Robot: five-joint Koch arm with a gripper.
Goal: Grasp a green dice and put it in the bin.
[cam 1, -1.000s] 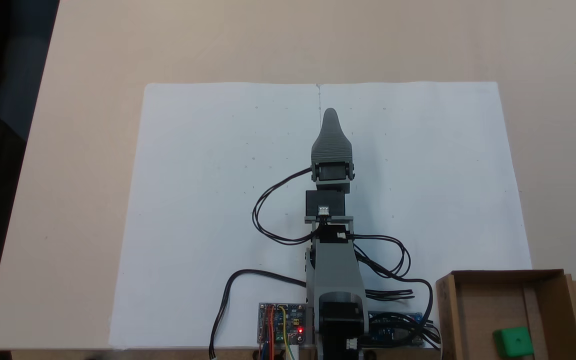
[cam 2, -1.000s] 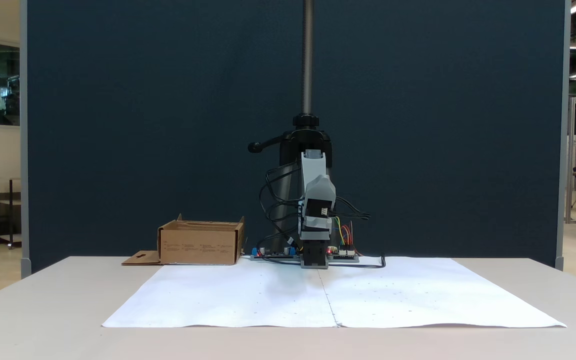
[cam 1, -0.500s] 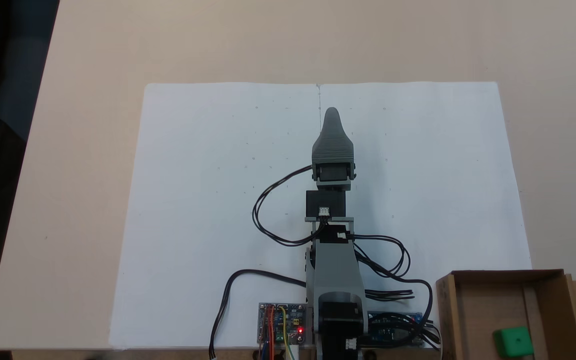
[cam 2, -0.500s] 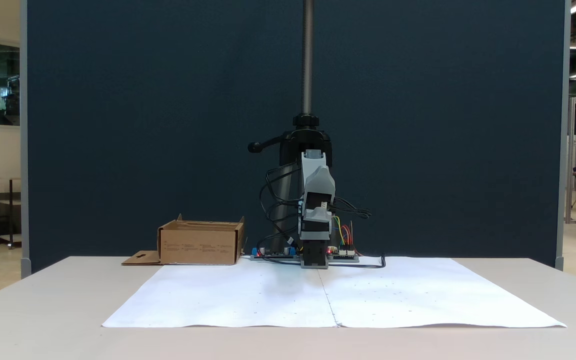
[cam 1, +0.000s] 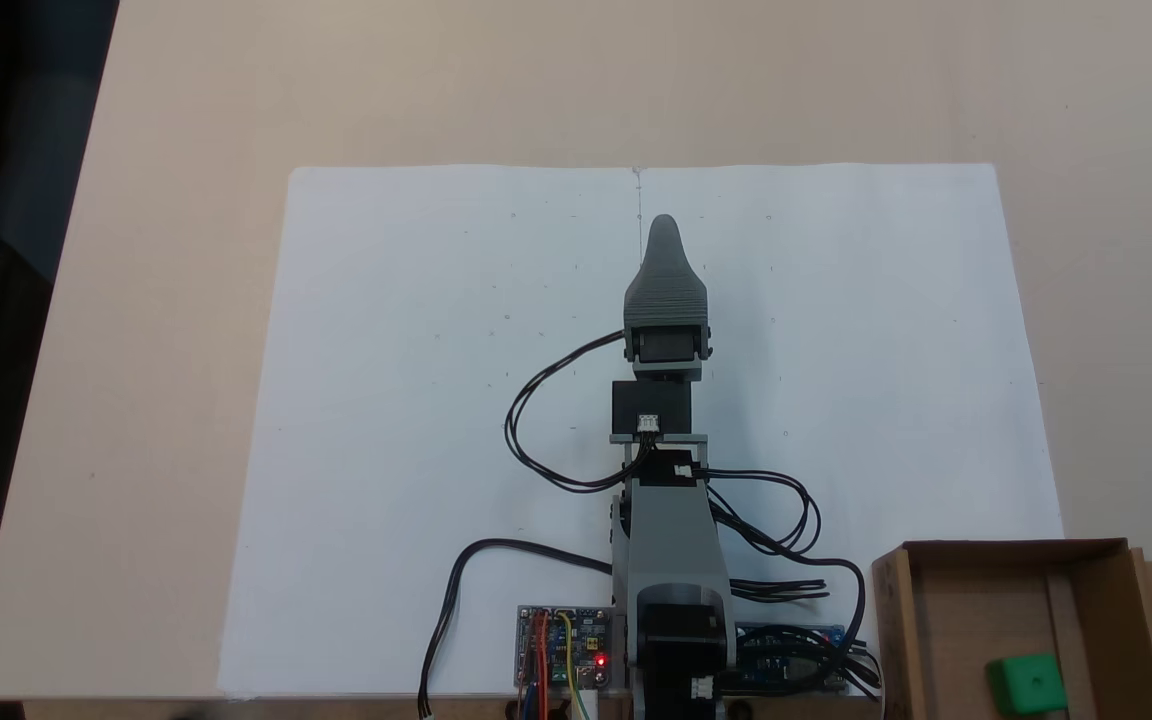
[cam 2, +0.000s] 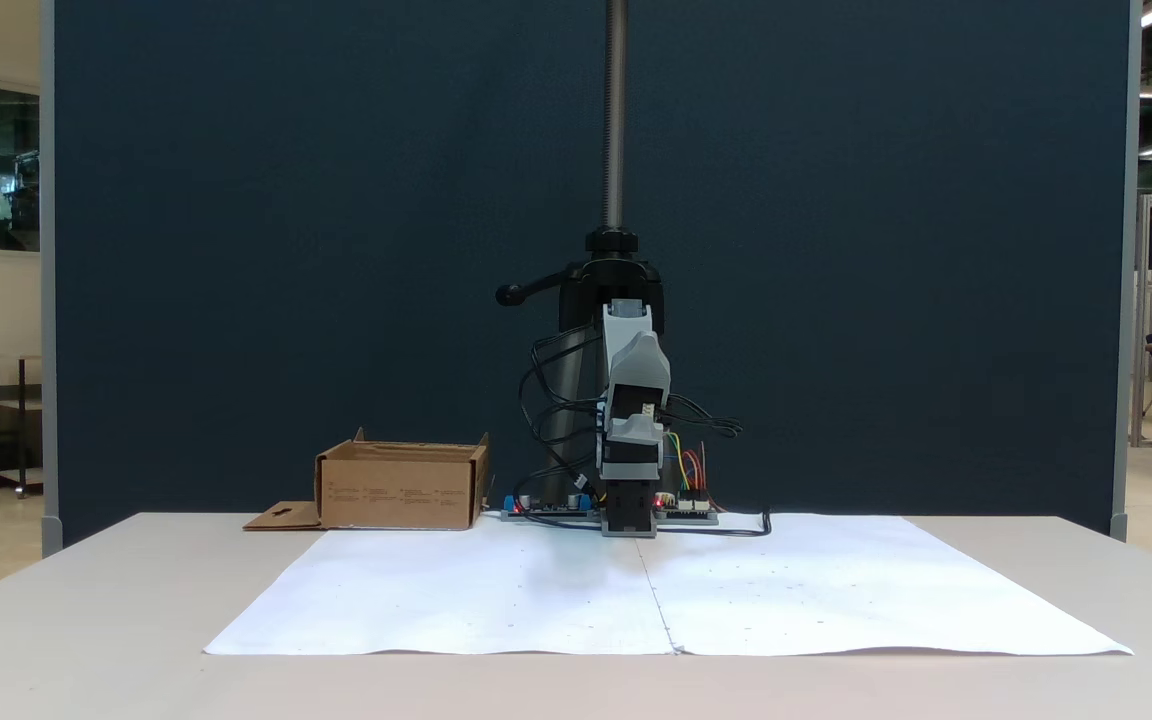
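the green dice [cam 1: 1027, 684] already lay inside the bin [cam 1: 894, 620], at about 3 o'clock from the arm's base in the downward-looking fixed view, resting on the cardboard floor near the bin's lower edge. in the front-facing fixed view the bin [cam 2: 401, 486] stood at 9 o'clock from the arm, its walls hiding what lay inside.

the gripper [cam 1: 663, 232] pointed toward 12 o'clock over the white paper sheet [cam 1: 416, 420], well apart from the bin and carrying nothing green. its 2 jaws lay one behind the other from above, and the front view [cam 2: 636, 372] showed it end-on, so i could not tell whether it was parted or closed.

judged from this, the placing looked done and the step in hand was settling the arm at rest. doing that well called for folding it slowly along the sheet's centre crease, keeping the black cables [cam 1: 546, 425] slack and away from the joints, and swinging nowhere near the bin, so the dice stayed undisturbed.
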